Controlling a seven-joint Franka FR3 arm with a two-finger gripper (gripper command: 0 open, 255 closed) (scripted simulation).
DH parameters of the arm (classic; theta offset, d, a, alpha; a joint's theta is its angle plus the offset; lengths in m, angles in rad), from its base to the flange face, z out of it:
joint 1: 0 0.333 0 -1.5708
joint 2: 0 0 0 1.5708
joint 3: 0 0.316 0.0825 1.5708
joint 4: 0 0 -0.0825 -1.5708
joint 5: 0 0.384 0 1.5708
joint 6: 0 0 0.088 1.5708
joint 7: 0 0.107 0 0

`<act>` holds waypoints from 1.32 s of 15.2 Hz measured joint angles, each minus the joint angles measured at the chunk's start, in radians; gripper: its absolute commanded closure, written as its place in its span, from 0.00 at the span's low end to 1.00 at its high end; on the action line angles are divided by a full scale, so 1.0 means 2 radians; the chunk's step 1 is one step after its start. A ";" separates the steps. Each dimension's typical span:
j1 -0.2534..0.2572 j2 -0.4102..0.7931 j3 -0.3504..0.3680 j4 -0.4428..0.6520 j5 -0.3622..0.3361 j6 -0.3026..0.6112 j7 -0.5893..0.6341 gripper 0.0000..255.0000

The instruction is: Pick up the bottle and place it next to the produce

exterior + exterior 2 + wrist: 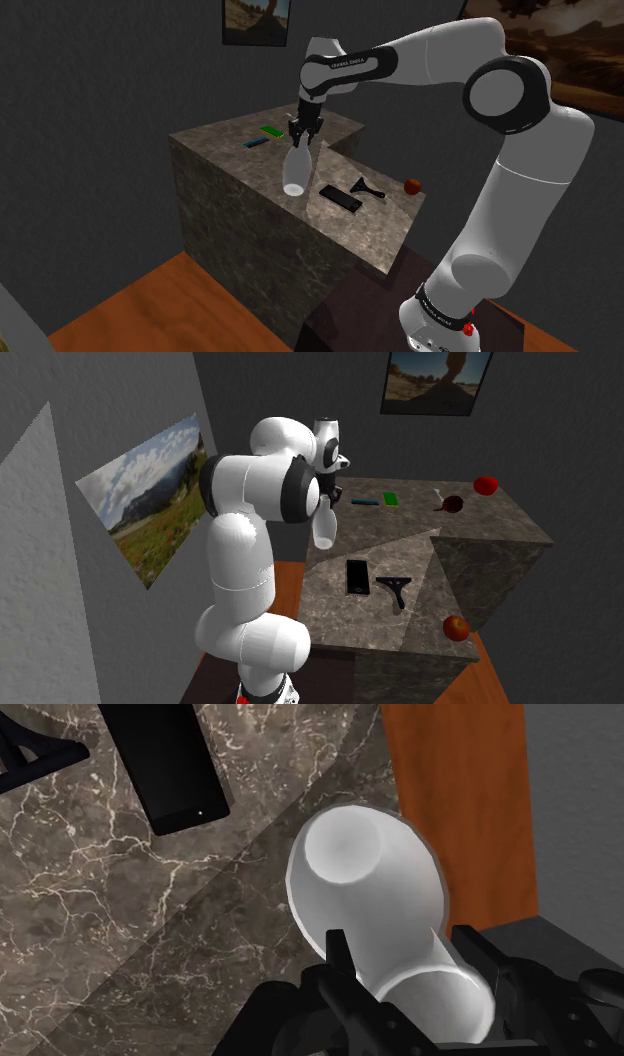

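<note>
Now, shoulder view: the gripper [301, 137] points down over the worktop [225, 160]; its fingers are closed on the neck of the white bottle [295, 173]; the bottle hangs neck-up beneath them, close to the worktop's edge on the shoulder view's left; whether its base touches the surface, cannot tell. A black flat slab [340, 197] lies just beside the bottle; a black T-shaped tool [365, 187] lies just past the slab; a red apple [413, 185] sits well apart from the bottle, at the worktop's edge on the view's right; slab and tool lie between bottle and apple. A green flat piece [271, 131] and a dark bar [256, 143] lie on the far part of the worktop, behind the gripper.

Second exterior view: the gripper [331, 497] holds the bottle [323, 530] by the neck at the worktop's [400, 547] edge nearest the arm; slab [356, 575], then tool [394, 590], then apple [456, 628] run in a rough line toward the near corner. A second red fruit [486, 484] sits at the far corner, a dark red scoop-like thing [450, 504] near it; green piece [390, 499] and bar [365, 502] lie along the far edge by the wall.

Wrist view: the fingers [338, 962] clasp the bottle [360, 874] from both sides; gripper [405, 949] closed on it; the body runs away from the hand, tilted, over the worktop's [120, 924] edge, with the wooden floor [455, 794] beyond. Slab [165, 764] and part of the tool [30, 754] lie on the marble apart from the bottle.
</note>
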 measured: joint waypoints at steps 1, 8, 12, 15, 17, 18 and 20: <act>0.000 -0.001 0.000 0.005 0.000 -0.005 0.000 1.00; 0.000 -0.013 0.000 0.037 -0.001 -0.049 0.000 1.00; 0.001 -0.014 0.000 0.061 -0.001 -0.075 0.001 1.00; 0.000 -0.014 0.000 0.082 -0.001 -0.096 0.001 1.00; 0.001 -0.015 0.000 0.096 -0.001 -0.111 0.001 1.00; 0.000 -0.013 0.000 0.104 -0.001 -0.117 0.001 1.00; 0.000 -0.012 0.000 0.119 -0.001 -0.131 0.001 1.00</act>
